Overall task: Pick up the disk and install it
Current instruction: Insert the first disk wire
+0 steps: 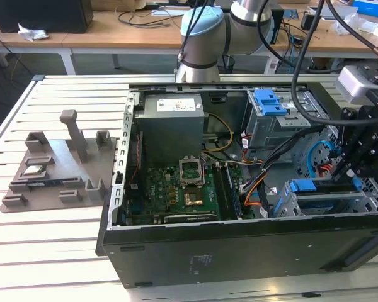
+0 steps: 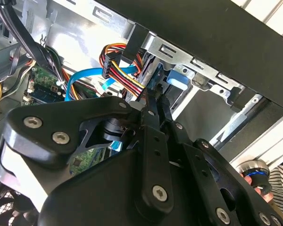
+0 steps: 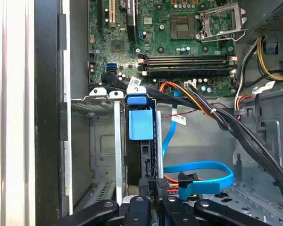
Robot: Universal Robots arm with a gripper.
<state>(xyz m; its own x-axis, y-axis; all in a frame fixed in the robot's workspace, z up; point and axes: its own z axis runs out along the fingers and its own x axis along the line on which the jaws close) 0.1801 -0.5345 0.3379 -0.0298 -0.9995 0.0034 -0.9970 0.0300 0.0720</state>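
**A:** Which step is the arm working on?

**B:** I'm judging it as the install, not the pick-up. The big black steel computer case (image 1: 176,264) is lying open on the slatted white table (image 1: 50,251). At the exterior view's right, the arm is reaching into the case over the drive cage (image 1: 283,204).

**A:** And the disk?

**B:** The disk (image 3: 140,123) is standing on edge in a slot of that folded sheet-metal cage, between two bright rails, with its glossy blue plastic tab facing the green motherboard (image 3: 179,42). It's looking partly home, but I can't tell how deep it's sitting.

**A:** What is the gripper doing?

**B:** In the second wrist view the matte black gripper (image 2: 158,101) is showing its fingers drawn close together. They seem to be pinching the disk's near end.

**A:** What is seating it calling for?

**B:** In my view, keeping the flat slab square to the rails and pushing straight along them. The flat blue data cable (image 3: 203,167) is looping just beside the slot and could snag.
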